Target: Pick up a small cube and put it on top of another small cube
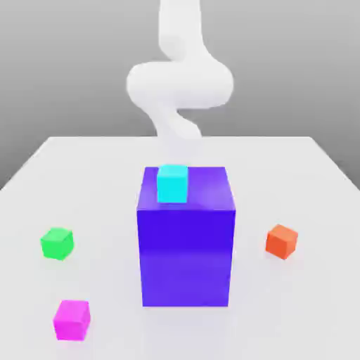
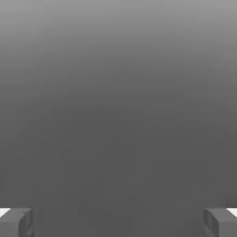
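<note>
Cubes number four small—magenta cube (image 1: 72,320), green cube (image 1: 57,243), orange, cyan—plus one big block; jaws wide open, empty.

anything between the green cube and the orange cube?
Yes. In the exterior view the big blue-violet block, with a cyan cube on top, stands between the green cube and the orange cube.
</note>
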You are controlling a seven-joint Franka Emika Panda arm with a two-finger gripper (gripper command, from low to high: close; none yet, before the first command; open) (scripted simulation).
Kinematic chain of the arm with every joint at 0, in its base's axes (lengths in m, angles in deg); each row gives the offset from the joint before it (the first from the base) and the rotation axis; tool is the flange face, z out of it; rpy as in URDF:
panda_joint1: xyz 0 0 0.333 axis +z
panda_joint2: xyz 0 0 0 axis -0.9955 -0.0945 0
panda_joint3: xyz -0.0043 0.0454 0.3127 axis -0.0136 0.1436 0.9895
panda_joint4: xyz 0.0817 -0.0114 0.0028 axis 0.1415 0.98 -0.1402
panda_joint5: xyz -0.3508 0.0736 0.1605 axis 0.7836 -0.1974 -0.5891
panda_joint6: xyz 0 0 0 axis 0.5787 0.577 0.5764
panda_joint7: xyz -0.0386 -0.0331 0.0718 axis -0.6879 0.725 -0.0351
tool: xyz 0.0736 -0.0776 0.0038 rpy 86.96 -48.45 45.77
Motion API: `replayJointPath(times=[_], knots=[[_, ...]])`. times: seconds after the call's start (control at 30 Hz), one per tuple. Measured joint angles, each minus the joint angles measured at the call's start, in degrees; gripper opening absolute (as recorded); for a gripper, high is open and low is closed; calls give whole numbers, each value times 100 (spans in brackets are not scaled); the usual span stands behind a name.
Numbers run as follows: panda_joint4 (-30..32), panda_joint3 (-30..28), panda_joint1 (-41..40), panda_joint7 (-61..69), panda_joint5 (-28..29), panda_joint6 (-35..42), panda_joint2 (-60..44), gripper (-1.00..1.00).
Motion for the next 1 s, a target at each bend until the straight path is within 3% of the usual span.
replayJointPath(times=[1.0], knots=[[436, -4580, 3191, 8682, 128, -974, -1835, 0]])
